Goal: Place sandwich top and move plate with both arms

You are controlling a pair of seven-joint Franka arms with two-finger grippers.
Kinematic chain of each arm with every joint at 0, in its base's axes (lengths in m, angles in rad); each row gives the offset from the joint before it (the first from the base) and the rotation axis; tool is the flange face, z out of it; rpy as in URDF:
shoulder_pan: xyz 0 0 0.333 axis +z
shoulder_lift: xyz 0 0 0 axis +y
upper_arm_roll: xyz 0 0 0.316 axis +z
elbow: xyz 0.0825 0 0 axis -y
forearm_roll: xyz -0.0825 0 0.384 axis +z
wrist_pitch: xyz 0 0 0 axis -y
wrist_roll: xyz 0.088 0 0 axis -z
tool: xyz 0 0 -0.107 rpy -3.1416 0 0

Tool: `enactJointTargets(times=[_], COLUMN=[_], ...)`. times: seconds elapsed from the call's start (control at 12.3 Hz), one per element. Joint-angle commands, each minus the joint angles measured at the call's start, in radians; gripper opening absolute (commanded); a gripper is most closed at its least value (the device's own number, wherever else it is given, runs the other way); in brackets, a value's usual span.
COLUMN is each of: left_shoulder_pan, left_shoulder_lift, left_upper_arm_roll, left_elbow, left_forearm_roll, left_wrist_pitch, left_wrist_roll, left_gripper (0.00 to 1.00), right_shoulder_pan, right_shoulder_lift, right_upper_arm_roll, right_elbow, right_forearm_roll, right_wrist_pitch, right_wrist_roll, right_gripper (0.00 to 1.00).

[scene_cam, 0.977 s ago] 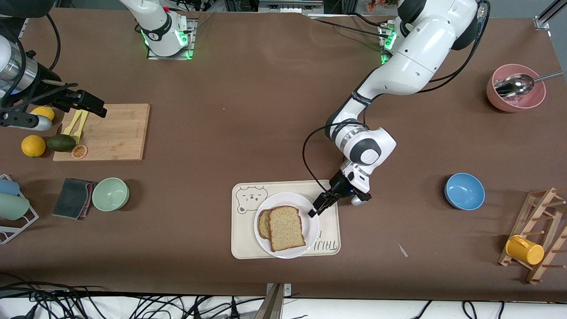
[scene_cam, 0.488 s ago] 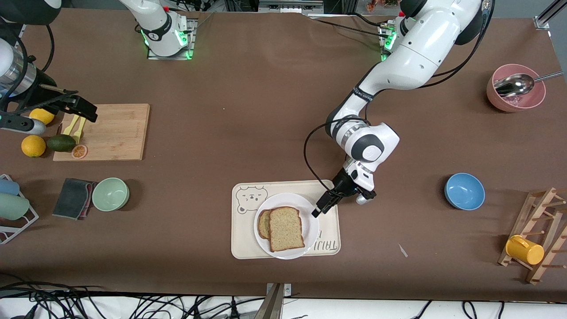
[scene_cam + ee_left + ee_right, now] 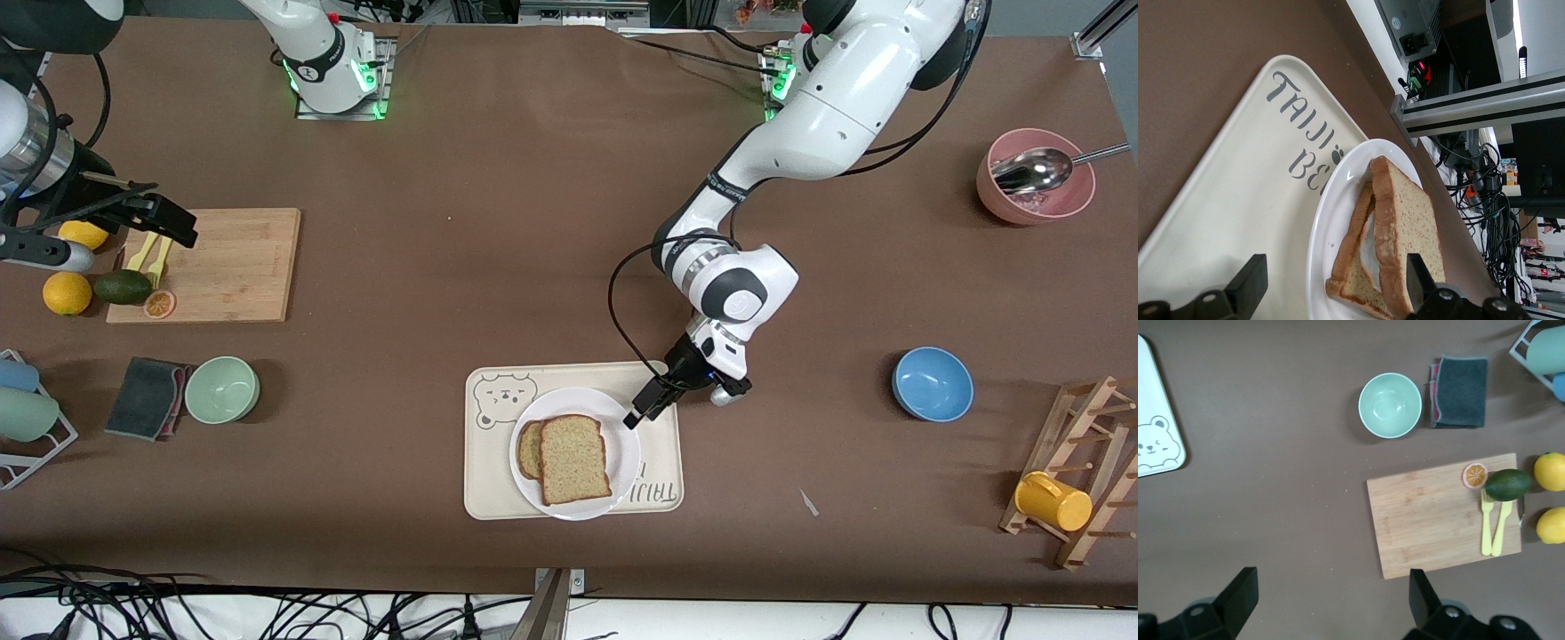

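The tan speckled sandwich top (image 3: pixel 575 458) lay on a second bread slice (image 3: pixel 530 449) on the round white plate (image 3: pixel 622 462), which rested on the cream rectangular bear tray (image 3: pixel 662 444). The left gripper (image 3: pixel 643 408) hung over the plate's rim, fingers spread and empty. The right gripper (image 3: pixel 164 220) waited over the bamboo cutting board (image 3: pixel 236 262), fingers spread.

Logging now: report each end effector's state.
Left end effector: open, holding nothing, over the tray.
Right end effector: open, empty, over the board.
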Motion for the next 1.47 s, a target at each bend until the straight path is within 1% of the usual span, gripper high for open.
enactJointTargets(times=[0.0,0.16,0.33,0.41,0.49,0.57,0.73,0.81,0.9,1.06,1.14,1.22,1.38], left_shoulder_pan=[0.01,0.022,0.031,0.039,0.064,0.1,0.169,0.198,0.211,0.219,0.229,0.236,0.248], left_shoulder_lift=[-0.035,-0.043,-0.067,-0.077,-0.089,-0.095,-0.101,-0.103,-0.107,-0.133,-0.143,-0.153,-0.17], left_upper_arm_roll=[-0.018,-0.021,-0.026,-0.043,-0.067,-0.113,-0.178,-0.207,-0.215,-0.213,-0.212,-0.207,-0.202], left_elbow=[-0.03,-0.036,-0.059,-0.07,-0.076,-0.085,-0.106,-0.122,-0.13,-0.149,-0.159,-0.175,-0.208], left_forearm_roll=[-0.037,-0.036,-0.03,0.004,0.056,0.115,0.188,0.249,0.342,0.583,0.684,0.769,0.904], left_wrist_pitch=[0.008,0.006,0.006,0.005,0.003,0.003,0.003,0.001,-0.008,-0.057,-0.077,-0.106,-0.144], left_wrist_roll=[0.018,0.016,0.011,-0.02,-0.085,-0.14,-0.197,-0.249,-0.363,-0.656,-0.773,-0.856,-0.959], left_gripper=[0.92,0.93,0.98,0.99,1.0,1.0,1.0,1.0,1.0,1.0,1.0,1.0,1.0], right_shoulder_pan=[-0.002,-0.003,-0.003,-0.003,-0.003,-0.003,-0.003,-0.003,-0.008,-0.008,-0.008,-0.008,-0.008], right_shoulder_lift=[-0.023,-0.023,-0.023,-0.02,-0.02,-0.02,-0.021,-0.02,-0.014,-0.012,-0.012,-0.012,-0.012], right_upper_arm_roll=[-0.007,-0.006,-0.006,-0.006,-0.009,-0.012,-0.024,-0.024,-0.026,-0.026,-0.026,-0.026,-0.026], right_elbow=[-0.009,-0.012,-0.011,-0.011,-0.006,-0.005,-0.005,-0.003,-0.003,-0.002,-0.002,-0.002,-0.002], right_forearm_roll=[0.03,0.027,0.021,0.018,0.022,0.026,0.029,0.03,0.03,0.029,0.029,0.03,0.027], right_wrist_pitch=[-0.014,-0.012,-0.012,-0.009,-0.008,-0.011,-0.012,-0.006,0.001,0.002,0.002,0.002,0.002], right_wrist_roll=[-0.019,-0.025,-0.03,-0.03,-0.03,-0.031,-0.031,-0.031,-0.031,-0.031,-0.031,-0.031,-0.031], right_gripper=[1.0,1.0,1.0,1.0,1.0,1.0,1.0,1.0,1.0,1.0,1.0,1.0,1.0])
